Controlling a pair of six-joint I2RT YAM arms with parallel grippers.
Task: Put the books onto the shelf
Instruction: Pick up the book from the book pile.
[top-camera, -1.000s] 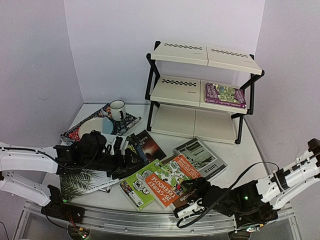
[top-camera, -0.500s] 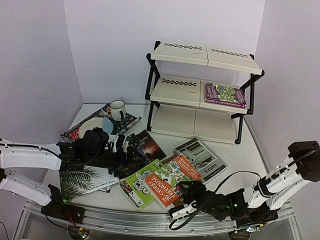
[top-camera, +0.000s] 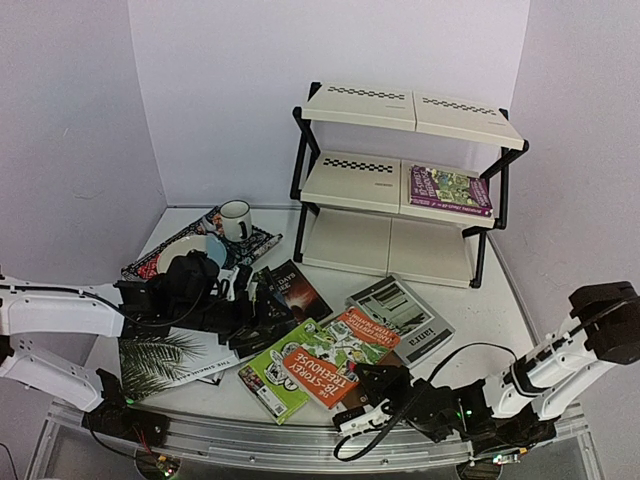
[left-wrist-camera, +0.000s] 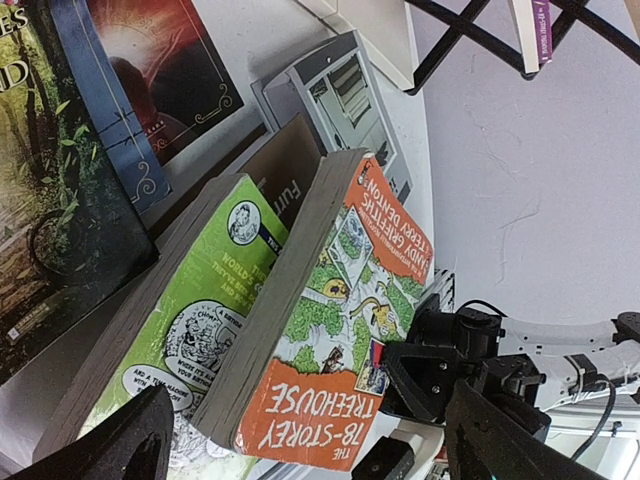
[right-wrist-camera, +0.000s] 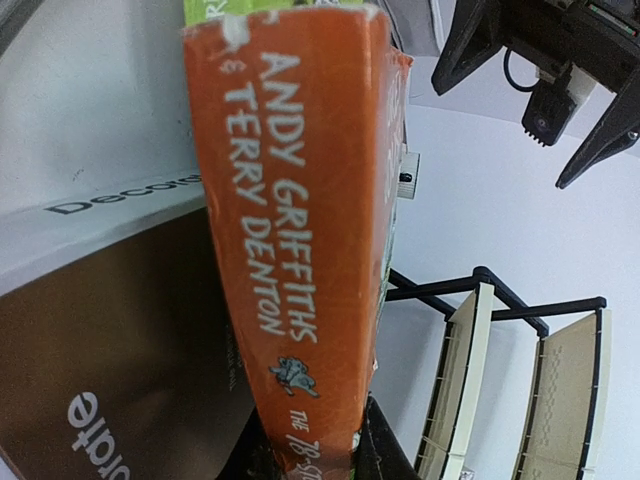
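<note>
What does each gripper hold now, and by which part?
The right gripper clamps the orange Treehouse book near the middle of its spine. The left gripper is open and holds nothing.

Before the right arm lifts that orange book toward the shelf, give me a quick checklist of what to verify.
1. Right gripper on orange book: ok, clamped on its spine.
2. Orange book free of green book: cannot tell, they overlap.
3. Left gripper out of the way: ok, open, not touching it.
4. Shelf room: ok, only purple book shows, on the middle tier's right half.
</note>
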